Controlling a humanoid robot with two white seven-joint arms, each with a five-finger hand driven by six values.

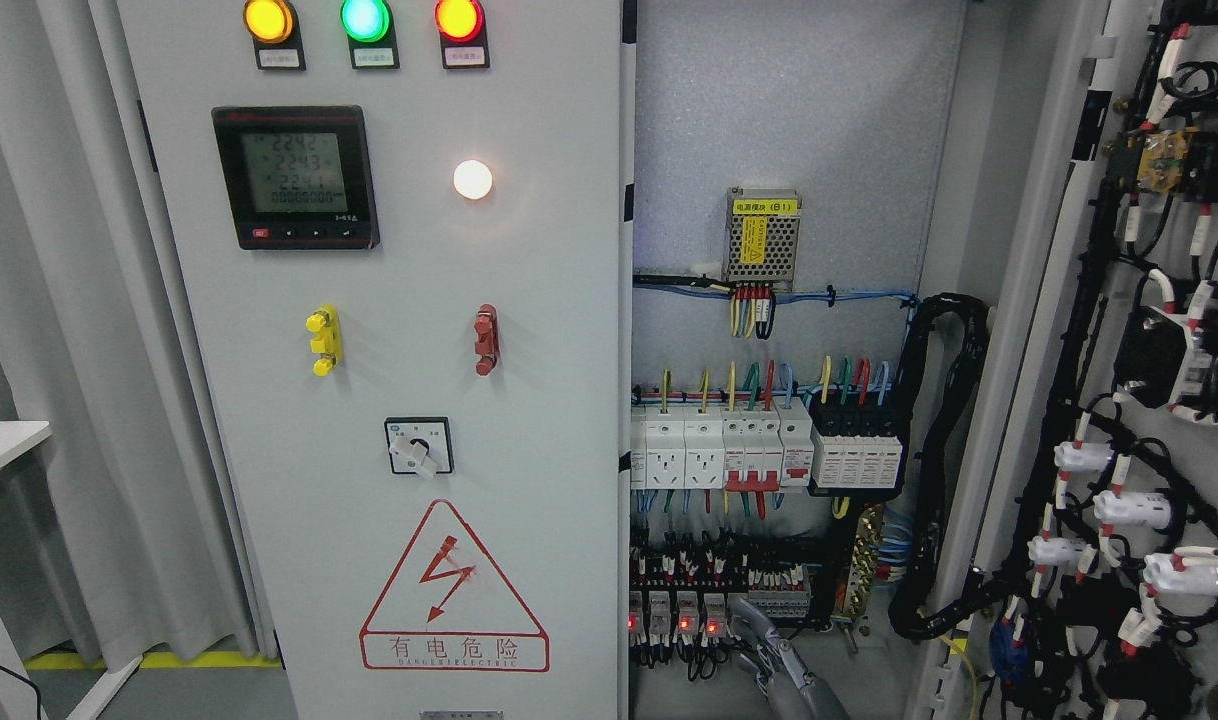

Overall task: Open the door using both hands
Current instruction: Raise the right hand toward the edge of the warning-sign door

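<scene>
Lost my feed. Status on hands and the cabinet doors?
One hand low centre, inside the cabinet; side unclear. Right door swung open, left door shut. Wiring close by.

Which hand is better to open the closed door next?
Probably the right hand: it is the only one showing, low, just beside the edge of the closed door. The left hand is out of view.

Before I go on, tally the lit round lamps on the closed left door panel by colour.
Yellow lamp: 1
Green lamp: 1
Red lamp: 1
White lamp: 1
Total: 4 lit lamps on the door panel.
</scene>
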